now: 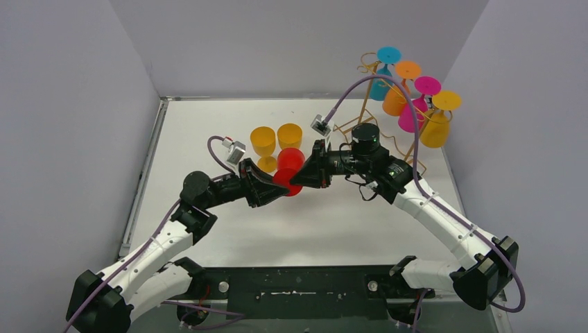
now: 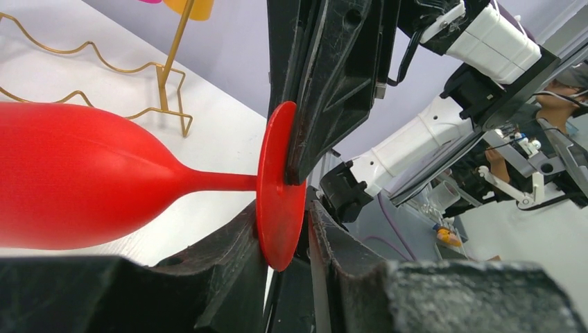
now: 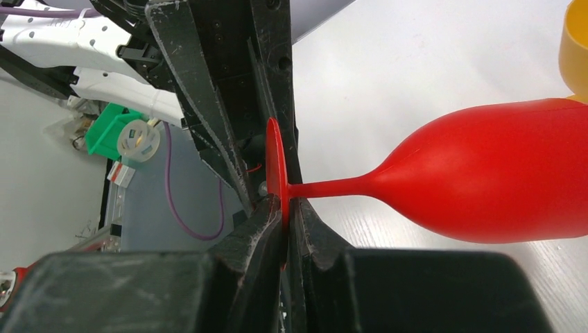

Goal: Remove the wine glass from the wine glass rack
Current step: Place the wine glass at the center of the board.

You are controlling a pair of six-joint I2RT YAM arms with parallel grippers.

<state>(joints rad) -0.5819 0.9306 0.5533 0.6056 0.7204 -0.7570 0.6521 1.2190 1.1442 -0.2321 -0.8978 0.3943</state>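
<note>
No words, numbers or signs can be read in any view. A small white and red tag is seen off the table's edge, but its print is too small to be made out.

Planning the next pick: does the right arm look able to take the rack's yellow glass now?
Probably not yet: the right gripper is shut on the red glass; otherwise nothing blocks the yellow glass on the rack.

Red wine glass horizontal, off rack
</note>
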